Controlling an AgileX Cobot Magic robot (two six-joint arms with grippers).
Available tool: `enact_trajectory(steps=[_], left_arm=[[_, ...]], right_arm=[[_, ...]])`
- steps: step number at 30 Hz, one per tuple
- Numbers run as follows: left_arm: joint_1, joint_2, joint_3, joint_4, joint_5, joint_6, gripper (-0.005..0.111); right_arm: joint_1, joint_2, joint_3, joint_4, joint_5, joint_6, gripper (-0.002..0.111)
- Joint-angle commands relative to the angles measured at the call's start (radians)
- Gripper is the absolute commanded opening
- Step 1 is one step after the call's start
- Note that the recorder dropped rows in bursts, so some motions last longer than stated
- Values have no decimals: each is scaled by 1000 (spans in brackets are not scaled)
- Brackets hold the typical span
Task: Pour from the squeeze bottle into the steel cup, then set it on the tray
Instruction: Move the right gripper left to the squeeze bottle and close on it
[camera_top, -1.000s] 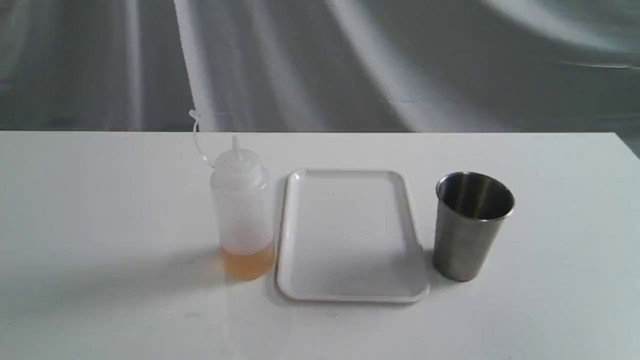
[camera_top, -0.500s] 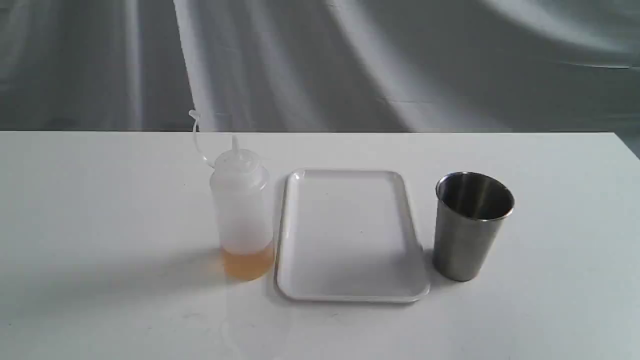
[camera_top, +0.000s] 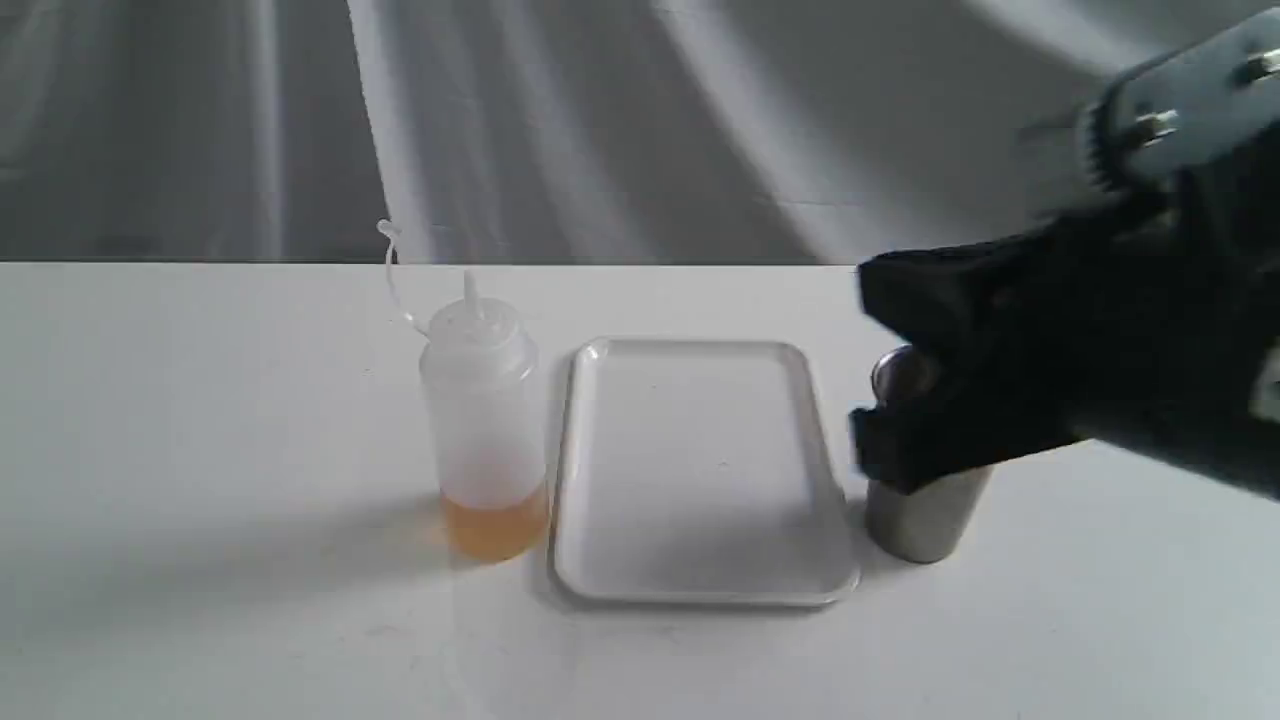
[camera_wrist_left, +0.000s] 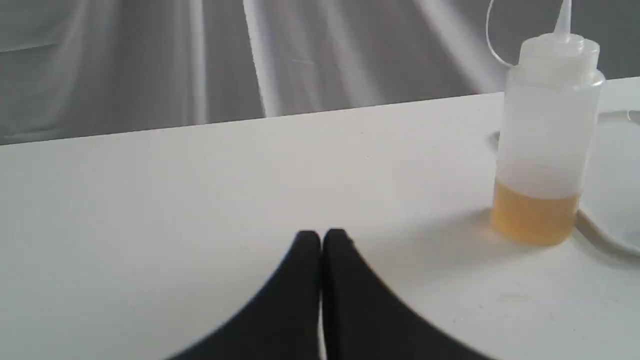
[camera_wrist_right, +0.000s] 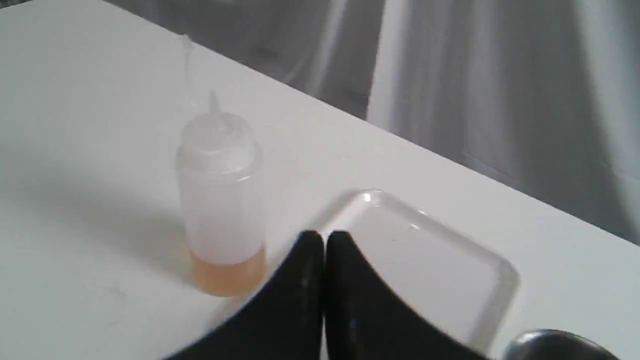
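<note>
Fingertips on the right gripper (camera_wrist_right: 324, 236) pressed together, holding nothing; same for the left gripper (camera_wrist_left: 321, 235), which is out of the exterior view and well apart from the bottle. Big change: the right arm (camera_top: 1100, 340) has just swung in from the right, blurred, and now covers most of the steel cup (camera_top: 925, 525); a moment ago no arm was in shot. White table (camera_top: 200, 400), white tray (camera_top: 700, 470), squeeze bottle (camera_top: 485, 420) and cup all sit where they did. The tray is bare, in the middle. The bottle is upright just beside the tray's left edge, with a low band of amber liquid and the cap strap (camera_top: 392, 270) sticking up. The cup is upright just beside the tray's right edge. My read: reach only starting, nothing poured, and the fingers must open before any grasp. No brand, label or writing readable on anything.
</note>
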Motion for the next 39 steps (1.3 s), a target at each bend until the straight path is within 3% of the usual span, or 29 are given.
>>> enact_trajectory(steps=[1, 9, 18, 29, 39], left_arm=[[-6, -3, 4, -1, -7, -5, 0], [-6, -3, 4, -1, -7, -5, 0], [-6, -3, 4, -1, -7, -2, 0], [-6, -3, 4, -1, -7, -6, 0], [-6, -3, 4, -1, -7, -4, 0]], right_arm=[[64, 128, -5, -12, -90, -10, 0], [158, 369, -5, 2, -304, 5, 0], [188, 609, -6, 157, -569, 3, 0], [188, 777, -196, 156, -504, 1, 0], [188, 806, -210, 156, -522, 1, 0]])
